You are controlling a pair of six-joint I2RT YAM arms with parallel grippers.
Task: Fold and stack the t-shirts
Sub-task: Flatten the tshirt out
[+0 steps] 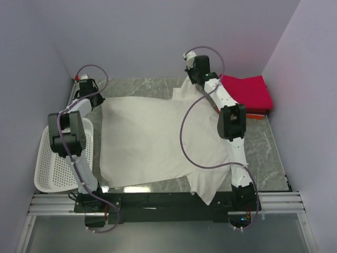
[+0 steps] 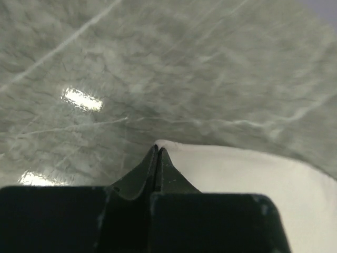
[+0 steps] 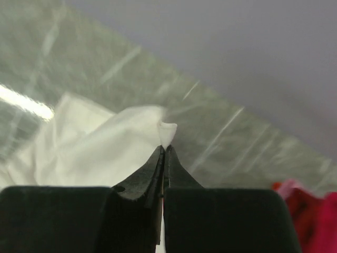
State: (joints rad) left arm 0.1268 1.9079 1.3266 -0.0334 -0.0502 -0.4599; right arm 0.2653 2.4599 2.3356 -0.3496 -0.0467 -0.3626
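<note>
The cream-white t-shirt (image 1: pixel 158 137) lies spread flat just beside the basket (image 1: pixel 58 163), left gripper (image 2: pixel 157 150) clamped tight on its basket-side corner, right gripper (image 3: pixel 164 150) pinched closed on only a tiny nub well away from the basket, so a hard pull probably slips that nub free.

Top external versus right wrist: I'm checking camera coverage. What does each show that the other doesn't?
Only top external: the basket and the cream shirt spread out whole. Only right wrist: up close, the right gripper pinched shut on a tip of that shirt. Both: cream shirt, pink shirts, table.
</note>
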